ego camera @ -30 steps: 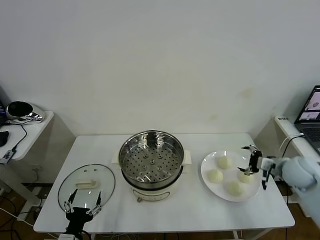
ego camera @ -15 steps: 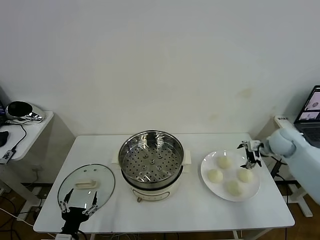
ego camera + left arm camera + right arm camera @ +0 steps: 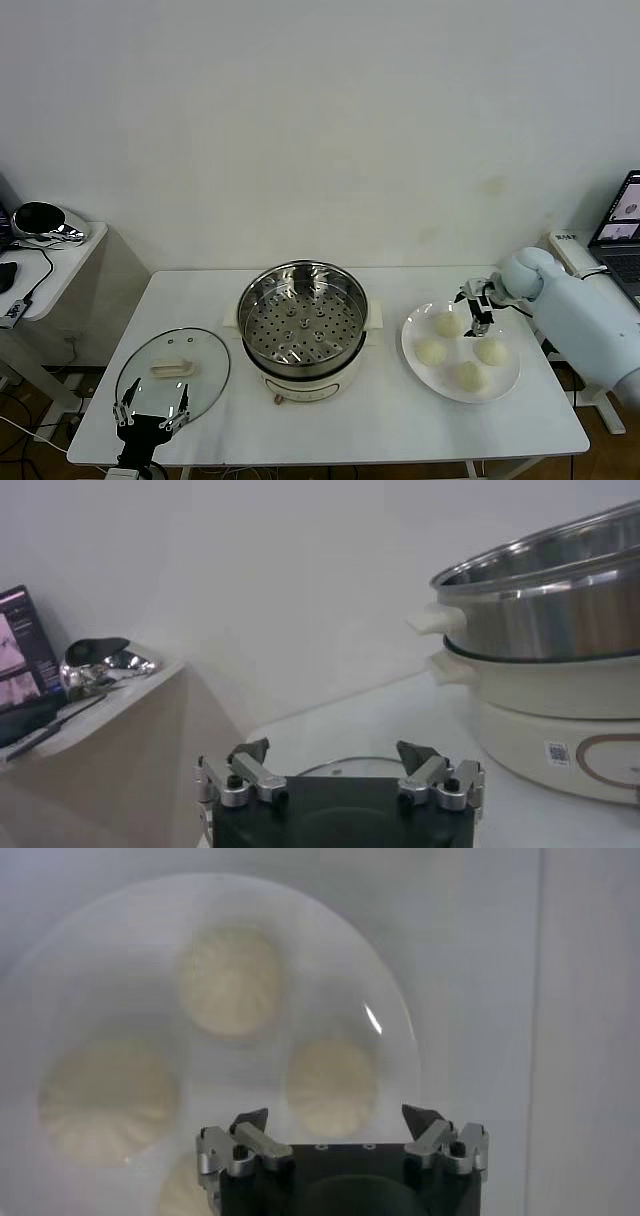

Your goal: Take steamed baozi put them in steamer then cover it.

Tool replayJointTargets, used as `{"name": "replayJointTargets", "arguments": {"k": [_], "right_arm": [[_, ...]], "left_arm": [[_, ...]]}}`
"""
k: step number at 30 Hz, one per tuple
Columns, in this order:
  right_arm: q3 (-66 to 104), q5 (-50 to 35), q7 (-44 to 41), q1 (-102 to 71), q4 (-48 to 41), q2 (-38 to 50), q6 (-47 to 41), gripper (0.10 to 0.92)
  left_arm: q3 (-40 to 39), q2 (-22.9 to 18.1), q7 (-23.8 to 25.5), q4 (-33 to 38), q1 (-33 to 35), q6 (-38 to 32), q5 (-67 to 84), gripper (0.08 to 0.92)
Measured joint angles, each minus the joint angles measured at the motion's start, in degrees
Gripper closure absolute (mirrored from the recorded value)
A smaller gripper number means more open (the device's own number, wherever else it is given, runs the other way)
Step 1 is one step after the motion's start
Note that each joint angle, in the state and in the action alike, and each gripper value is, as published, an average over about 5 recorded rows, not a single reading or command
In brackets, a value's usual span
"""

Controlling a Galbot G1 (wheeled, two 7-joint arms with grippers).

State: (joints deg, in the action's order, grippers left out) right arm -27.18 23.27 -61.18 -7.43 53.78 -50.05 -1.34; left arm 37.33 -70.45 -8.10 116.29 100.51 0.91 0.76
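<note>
Nearest you, the left gripper (image 3: 150,415) hangs spread and empty over the round clear glass cover (image 3: 172,371). Beyond stands the shiny steel steamer (image 3: 302,328). Your right gripper (image 3: 478,305), wide apart, holding nothing, hovers above four cream-white steamed baozi (image 3: 431,351) on the flat white plate (image 3: 415,325).

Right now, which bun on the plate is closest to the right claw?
The bun at the back of the plate, nearest the wall. The open right claw hovers just beside it; the other three lie nearer the table's front edge.
</note>
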Motion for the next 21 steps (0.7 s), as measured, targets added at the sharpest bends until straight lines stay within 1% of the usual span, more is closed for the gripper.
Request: {"name": "replayJointTargets", "arguments": {"k": [4,13,16,21], "right_arm": [[-0.7,0.6,0.1,0.5,-1.7,-1.3,-0.1,0.219],[-1.7,1.2,0.1,0.8,-3.6,-2.7,-0.3,0.317],[-1.9,1.3,0.1,0.9,-3.9,-2.9,-0.3,0.360],[-2.5,1.1,0.2,1.5,-3.9,-2.9,-0.2,0.460]], "left_arm": [[0.1,0.0,0.0,-0.2,-0.1,-0.1,-0.1,0.177],[0.0,0.0,0.0,-0.3,-0.2,-0.2,-0.3,0.177],[0.0,0.0,0.0,-0.3,-0.2,-0.3,-0.3,0.177],[0.0,0.0,0.0,0.0,-0.1,-0.4,-0.3,0.177]]}}
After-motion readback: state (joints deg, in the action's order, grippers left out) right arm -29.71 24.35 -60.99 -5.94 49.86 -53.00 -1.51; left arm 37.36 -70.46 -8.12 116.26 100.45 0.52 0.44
